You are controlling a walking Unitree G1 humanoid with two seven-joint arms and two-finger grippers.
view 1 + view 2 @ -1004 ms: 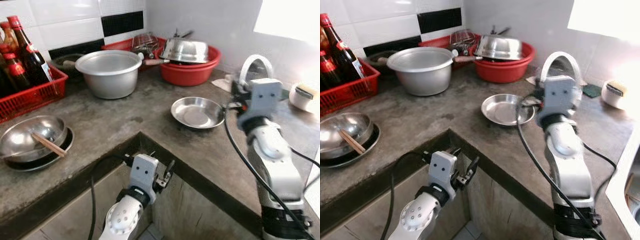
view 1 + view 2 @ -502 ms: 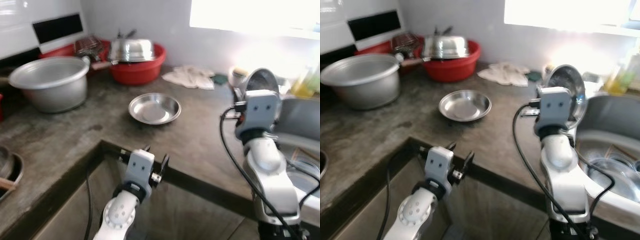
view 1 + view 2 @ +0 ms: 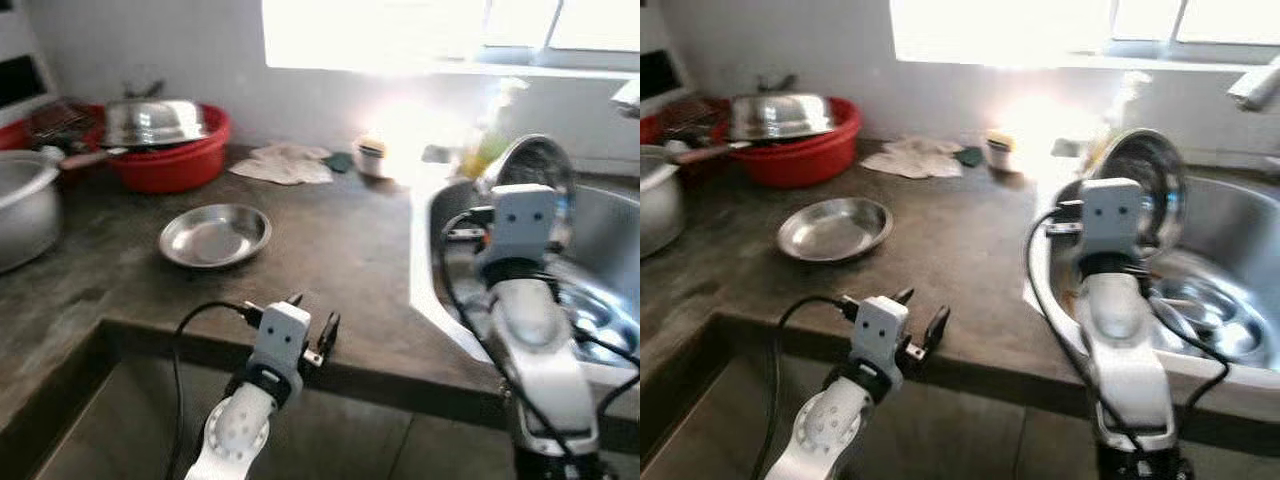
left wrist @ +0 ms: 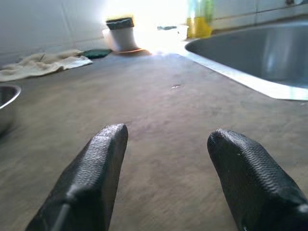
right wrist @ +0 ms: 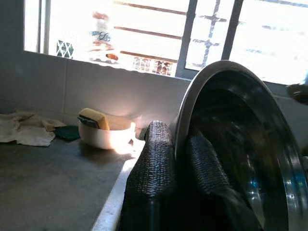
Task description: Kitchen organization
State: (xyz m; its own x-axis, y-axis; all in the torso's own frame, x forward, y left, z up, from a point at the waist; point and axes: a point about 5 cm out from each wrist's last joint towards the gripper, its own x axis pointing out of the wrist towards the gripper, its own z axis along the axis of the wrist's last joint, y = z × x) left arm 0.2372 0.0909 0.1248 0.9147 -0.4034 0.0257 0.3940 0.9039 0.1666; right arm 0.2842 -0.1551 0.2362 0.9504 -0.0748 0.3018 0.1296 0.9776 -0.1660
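Note:
My right gripper (image 5: 177,149) is shut on the rim of a round steel plate (image 3: 537,164), which it holds upright at the near left side of the steel sink (image 3: 612,236). Inside the plate looks dark and shiny (image 5: 240,159). One black finger (image 5: 153,163) lies on the plate's outer face and the other inside it. My left gripper (image 3: 313,317) is open and holds nothing, low at the front edge of the grey stone counter (image 3: 350,250). A shallow steel dish (image 3: 214,234) lies on the counter to the left.
A red basin with a steel lid (image 3: 165,150) and a big pot (image 3: 18,215) stand at the back left. A cloth (image 3: 285,163), a white bowl with a sponge (image 5: 103,131) and a soap bottle (image 3: 490,140) sit under the window. Steel dishes (image 3: 1205,300) lie in the sink.
The whole view has swung right, from the bottle crate and pot to the sink. The right gripper keeps its hold on the plate, now at the sink. The left gripper stays open.

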